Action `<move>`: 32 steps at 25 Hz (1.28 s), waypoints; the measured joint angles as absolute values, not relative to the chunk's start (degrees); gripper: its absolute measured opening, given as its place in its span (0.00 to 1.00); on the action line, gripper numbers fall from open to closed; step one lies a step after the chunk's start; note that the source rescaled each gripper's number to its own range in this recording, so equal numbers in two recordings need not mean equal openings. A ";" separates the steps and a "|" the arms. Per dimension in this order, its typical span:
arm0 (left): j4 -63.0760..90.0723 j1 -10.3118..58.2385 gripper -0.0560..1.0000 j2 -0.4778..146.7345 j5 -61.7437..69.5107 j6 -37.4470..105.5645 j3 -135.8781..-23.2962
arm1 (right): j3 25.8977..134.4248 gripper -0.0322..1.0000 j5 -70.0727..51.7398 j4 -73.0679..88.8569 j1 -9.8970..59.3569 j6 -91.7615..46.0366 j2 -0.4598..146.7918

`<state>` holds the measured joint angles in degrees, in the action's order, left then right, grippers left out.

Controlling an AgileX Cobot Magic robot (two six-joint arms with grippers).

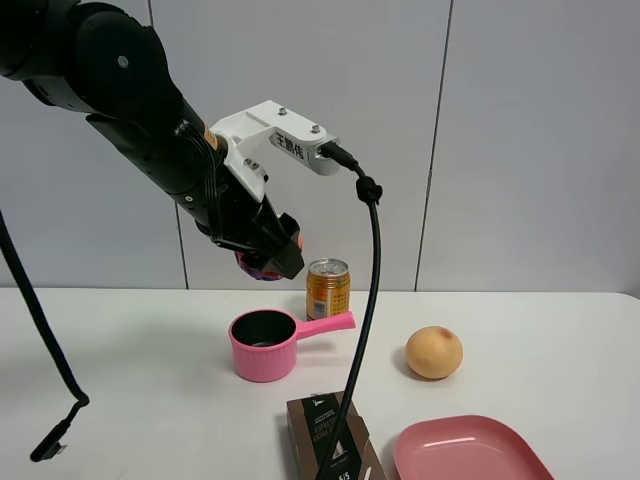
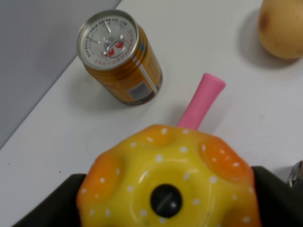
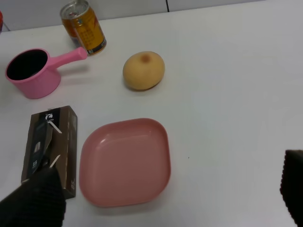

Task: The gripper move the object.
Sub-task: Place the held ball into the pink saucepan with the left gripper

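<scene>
One ball, bumpy, yellow and orange with white dots, sits clamped in the left gripper, held in the air above the pink pot on the white table; an orange can stands just behind the pot's handle; the right gripper hangs in front of a pink plate, jaws spread and holding nothing; a pale round fruit lies beyond the plate.
</scene>
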<state>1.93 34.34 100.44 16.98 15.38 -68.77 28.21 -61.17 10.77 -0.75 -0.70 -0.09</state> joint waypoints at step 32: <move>-2.37 29.99 0.05 112.53 4.88 13.47 -68.77 | 28.21 1.00 -61.17 10.77 -0.75 -0.70 -0.09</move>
